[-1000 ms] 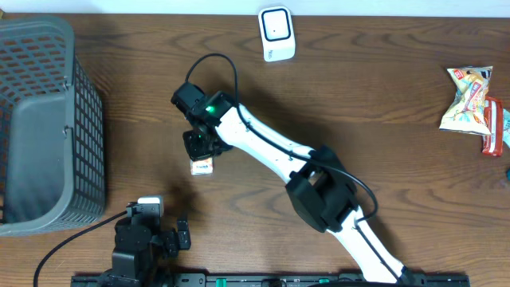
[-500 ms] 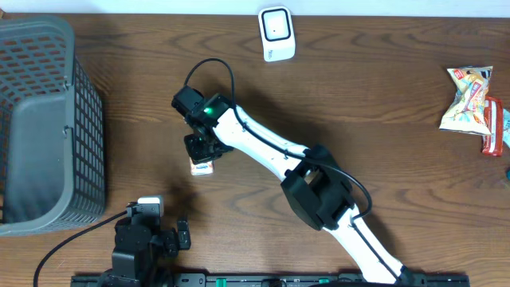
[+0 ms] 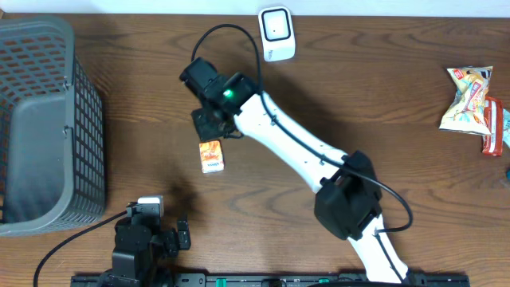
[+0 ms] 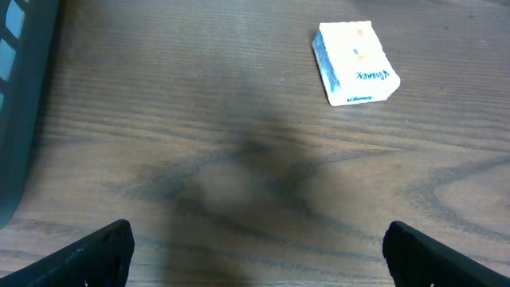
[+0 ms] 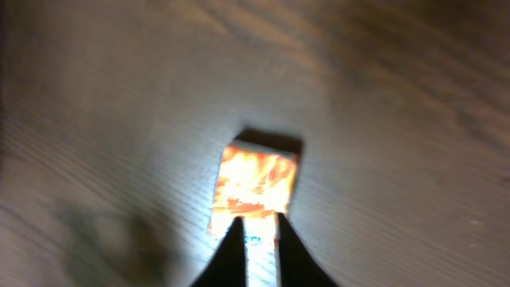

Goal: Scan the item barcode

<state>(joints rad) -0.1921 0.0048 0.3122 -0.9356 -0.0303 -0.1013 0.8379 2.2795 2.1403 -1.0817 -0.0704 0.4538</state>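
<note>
The item, a small orange and white box point(image 3: 211, 156), lies flat on the wooden table. My right gripper point(image 3: 213, 127) hovers just behind it, shut and holding nothing. In the right wrist view the box point(image 5: 256, 182) shows blurred under the fingertips of the right gripper point(image 5: 258, 227), which stand almost together. The white barcode scanner point(image 3: 276, 33) sits at the table's far edge. My left gripper point(image 4: 255, 255) is wide open near the front edge, and the box point(image 4: 355, 64) lies ahead of it to the right.
A grey mesh basket point(image 3: 48, 127) stands at the left side. Snack packets point(image 3: 470, 100) lie at the far right. The left arm point(image 3: 137, 239) rests at the front left.
The right gripper has drawn back from the box toward the far side and right. The box now lies uncovered, orange face up, slightly shifted. The left arm has not moved.
</note>
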